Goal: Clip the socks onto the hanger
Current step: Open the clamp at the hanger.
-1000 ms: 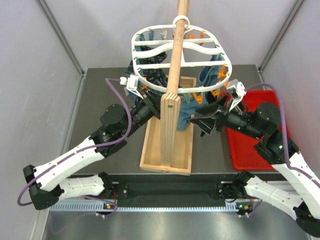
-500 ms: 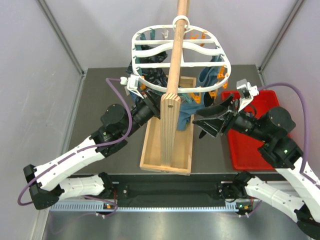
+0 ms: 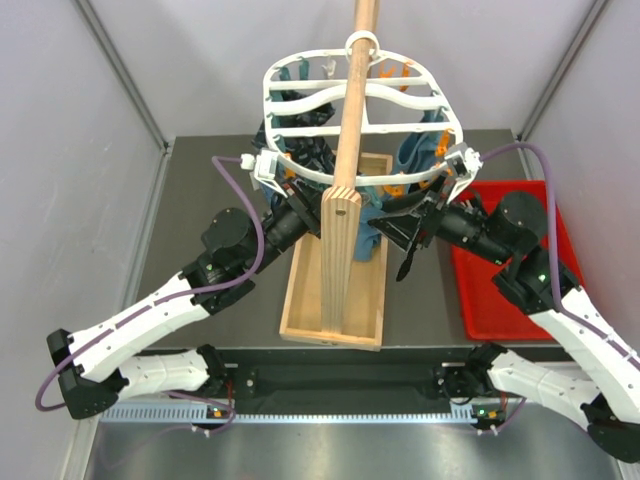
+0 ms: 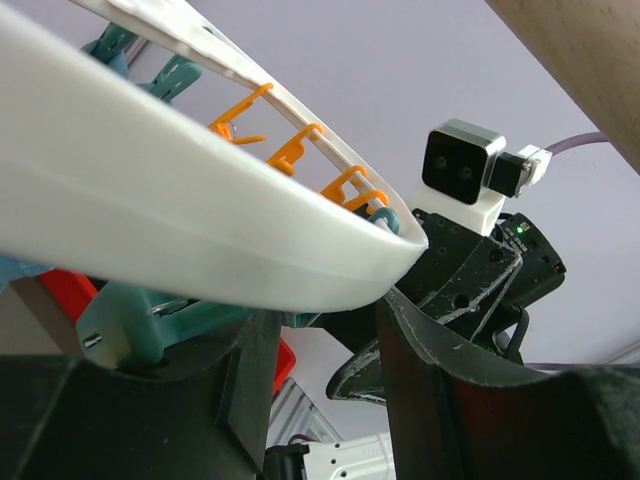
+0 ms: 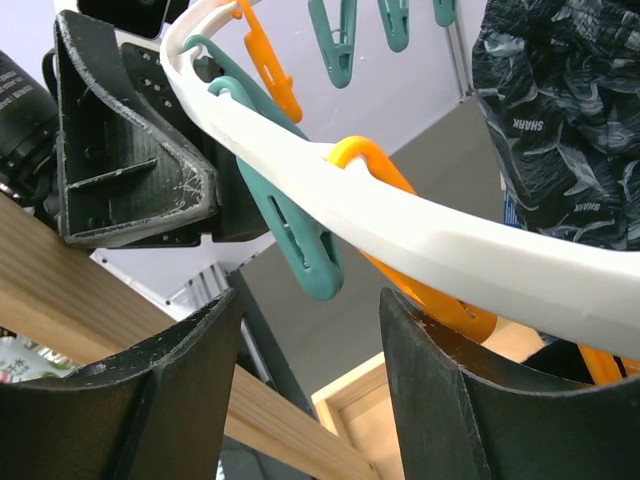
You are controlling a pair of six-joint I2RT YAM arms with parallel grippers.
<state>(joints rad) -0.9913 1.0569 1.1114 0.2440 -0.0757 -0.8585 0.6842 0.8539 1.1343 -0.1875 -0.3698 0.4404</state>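
L gripper: left gripper (image 4: pixel 318 345) sits right under the white plastic oval hanger (image 4: pixel 150 190). Black jaws are part open and the rim runs across the gap. No sock in it, nothing held.
R gripper: right gripper (image 5: pixel 310 305) does the same on the opp. side. Fingers are well apart, the rim crosses above them, and it grips nothing.
Pins: a teal plastic clothespin (image 5: pixel 300 240) and an orange plastic clothespin (image 5: pixel 425 295) dangle from the rim just above the R fingers. Nothing seen clipped in either.
Stand: the hanger hangs on the round wooden pole (image 3: pixel 350 130), over the long wooden tray base (image 3: pixel 300 300), mid-table.
Side: red plastic bin (image 3: pixel 500 290) lies right of the base, by the R arm.
Cloth: a navy patterned fabric bunch (image 5: pixel 570 120) and a blue-teal cloth (image 3: pixel 415 155) hang under the rack.
Socks: plain black fabric socks – can't pick one out for sure. There's dark stuff under the far-left rim, too murky to call.
Progress: early, by my read. No sock is gripped and I can't confirm a clipped one. Fetching, opening a pin and clipping all look left to do.
Count: 2 arms, 2 grippers, 1 hanger, 1 pole, 1 base, 1 bin. R wrist view shows 4 teal pins and at least 2 orange; the full ring isn't countable. Socks confirmed: 0.
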